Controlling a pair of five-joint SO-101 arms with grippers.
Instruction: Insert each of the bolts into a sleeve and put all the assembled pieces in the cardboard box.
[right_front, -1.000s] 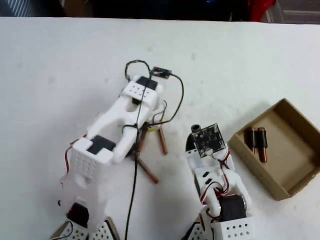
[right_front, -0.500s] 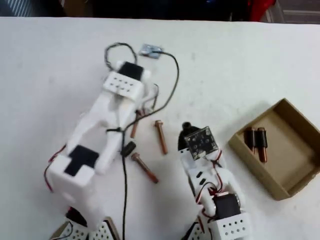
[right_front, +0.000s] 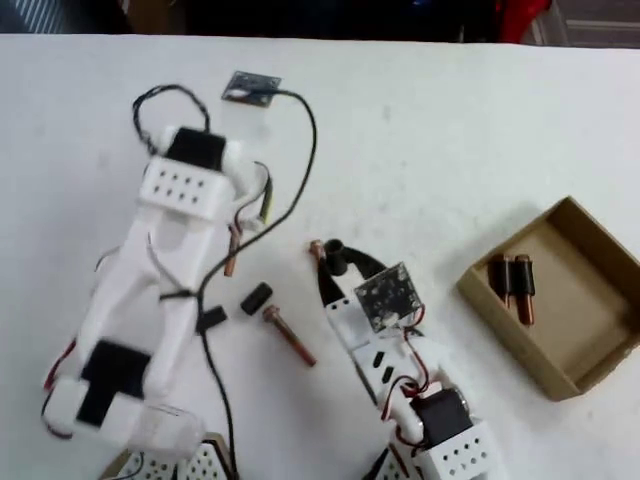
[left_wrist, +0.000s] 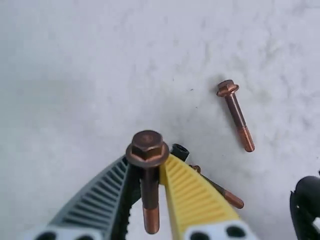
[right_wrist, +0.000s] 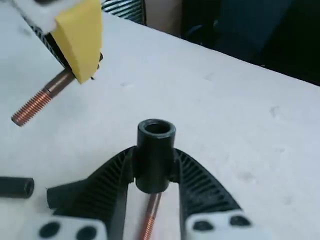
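- The left end effector (left_wrist: 147, 164) is clamping a copper flange bolt (left_wrist: 146, 150) by its shank between the grey and yellow fingers, holding it clear of the desk (left_wrist: 75, 60).
- The right end effector (right_wrist: 155, 161) is gripping a black sleeve (right_wrist: 155, 142) upright, with its jaws closed on the body and the open bore facing up.
- From the right wrist, the held bolt is hanging near the sleeve but apart from it. It is sitting off to one side and tilted, with its threaded end not lining up with the bore.
- Two assembled pieces (right_front: 510, 285) are lying side by side in the cardboard box (right_front: 575, 212), so the task is looking a little under halfway done.
- A loose bolt (right_front: 290, 336) is lying on the desk between the arms. A second loose bolt (right_front: 316, 248) is lying just beside the right end effector, its shank running under the jaws.
- A spare sleeve (right_front: 256, 297) is lying on its side near the left arm's cable (right_front: 300, 170). What looks like a second sleeve (right_front: 210, 320) is lying close by, at that cable.
- As I judge it, the arms are working on the mating step. Bolt and sleeve are both in hand, and insertion is not yet begun.
- The next move is calling for the left arm to bring the threaded tip over the bore, square the bolt with the sleeve's axis and feed it in. The right arm should be holding the sleeve steady meanwhile, since a tilted entry is likely to catch on the rim.
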